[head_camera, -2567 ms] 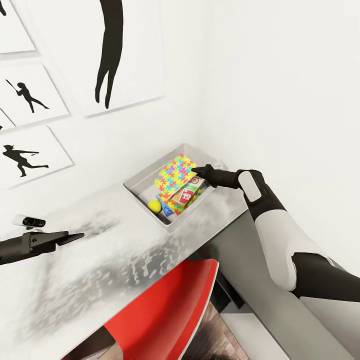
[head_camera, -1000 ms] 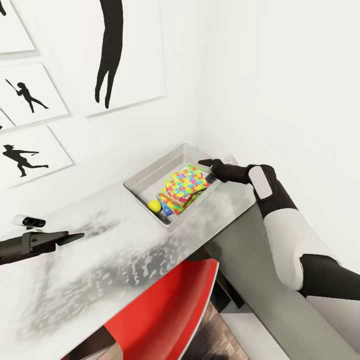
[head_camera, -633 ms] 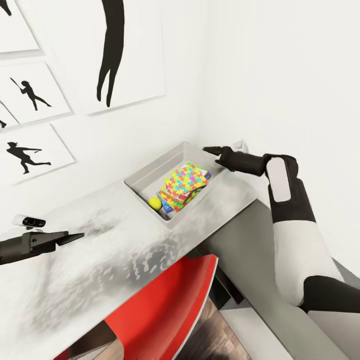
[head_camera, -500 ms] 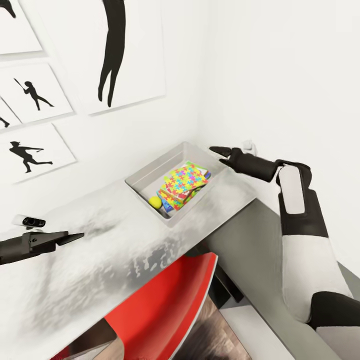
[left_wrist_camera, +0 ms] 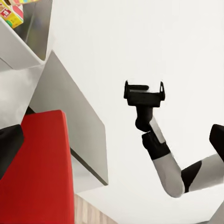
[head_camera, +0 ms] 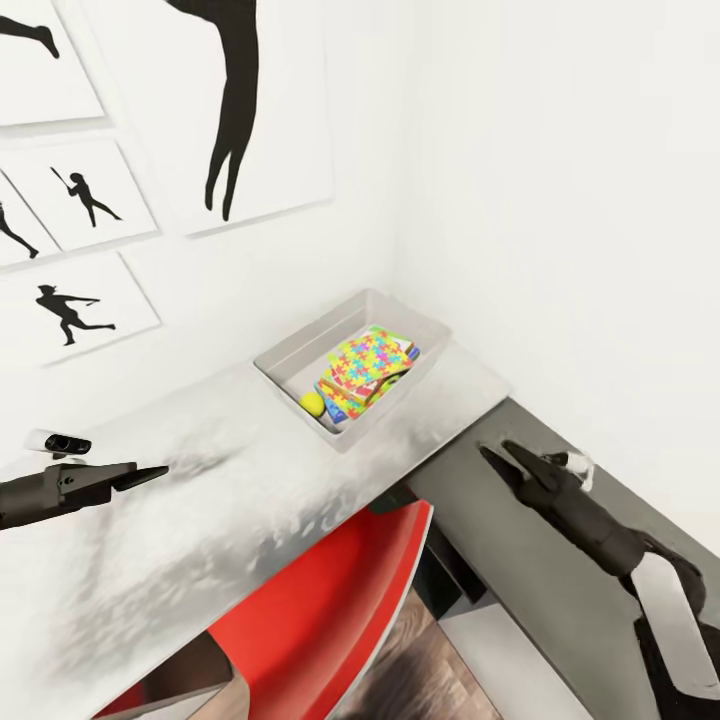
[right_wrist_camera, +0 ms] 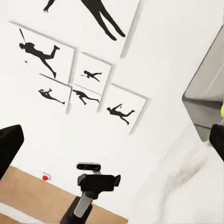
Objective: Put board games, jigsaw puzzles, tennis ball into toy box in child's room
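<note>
The toy box sits on the pale grey table in the wall corner. A jigsaw puzzle lies tilted on top of the pile inside it. Red and blue edges of board games poke out underneath. The tennis ball rests in the box's near corner. My right gripper hovers open and empty over the table's lower dark wing, well off to the box's right. My left gripper hangs open and empty over the table's left part. The bed is out of view.
A red swivel chair is tucked under the table's front edge. Black silhouette prints hang on the wall behind. White walls close the corner right behind the box. In the right wrist view a red wall button shows low on the wall.
My right gripper let the jigsaw puzzle drop into the toy box, then pulled back and down to the right over the dark wing. The camera shifted slightly. The left arm stayed put.
</note>
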